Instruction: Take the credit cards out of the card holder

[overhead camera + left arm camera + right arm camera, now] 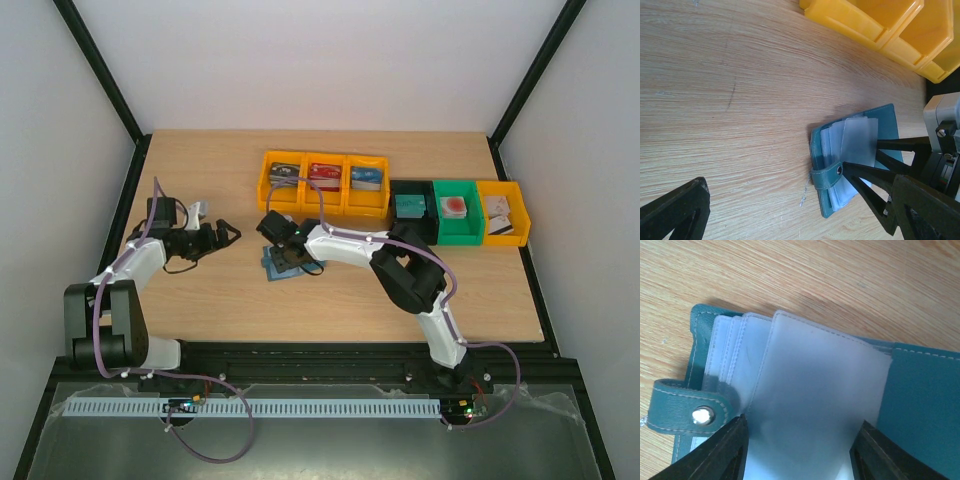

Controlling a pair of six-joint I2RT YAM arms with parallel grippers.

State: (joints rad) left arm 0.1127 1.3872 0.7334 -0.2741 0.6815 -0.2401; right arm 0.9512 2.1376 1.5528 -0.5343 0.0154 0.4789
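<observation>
The teal card holder [279, 266] lies open on the table with its snap strap [685, 407] to one side. Its frosted plastic sleeves [815, 390] are fanned up. The credit cards are hidden; I make out no card face in the sleeves. My right gripper [800, 452] is half open and closing, low over the holder, its two fingers on either side of the front sleeve [859, 140]; it also shows in the top view [284, 250]. My left gripper [226, 234] is open and empty, to the left of the holder and apart from it [800, 215].
A yellow three-part bin [325, 205] stands just behind the holder, its wall also in the left wrist view [875, 30]. A black bin [398, 190], a green bin [470, 190] and a yellow bin [516, 200] with small cards stand to the right.
</observation>
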